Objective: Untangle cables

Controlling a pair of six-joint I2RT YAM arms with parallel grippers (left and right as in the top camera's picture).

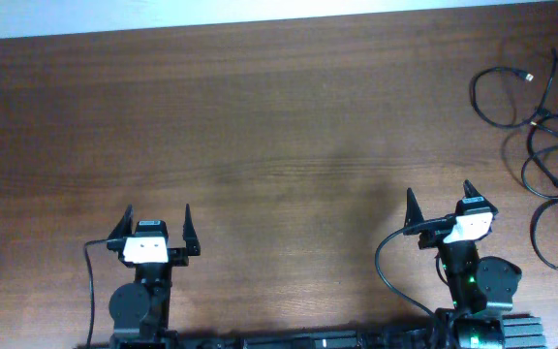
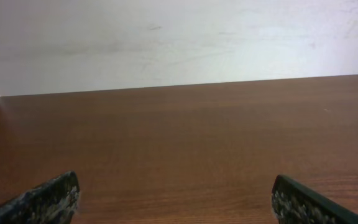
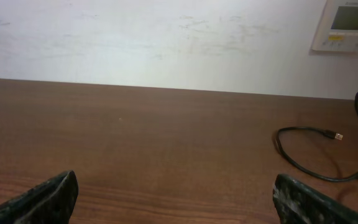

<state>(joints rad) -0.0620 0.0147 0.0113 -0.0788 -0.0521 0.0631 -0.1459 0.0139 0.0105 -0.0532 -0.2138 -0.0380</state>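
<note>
The cables (image 1: 541, 145) are thin black cords spread in loose overlapping loops at the far right of the wooden table, running off the right edge. One loop with a small plug end also shows in the right wrist view (image 3: 309, 155). My right gripper (image 1: 438, 201) is open and empty, left of and nearer than the cables; it also shows in the right wrist view (image 3: 176, 196). My left gripper (image 1: 157, 220) is open and empty at the front left, far from the cables. In the left wrist view the left gripper (image 2: 176, 196) has only bare table ahead.
The brown wooden table (image 1: 260, 116) ends at a white wall at the back. A white wall panel (image 3: 347, 25) hangs at the upper right of the right wrist view. The arm bases and their thicker wires (image 1: 386, 271) sit at the front edge.
</note>
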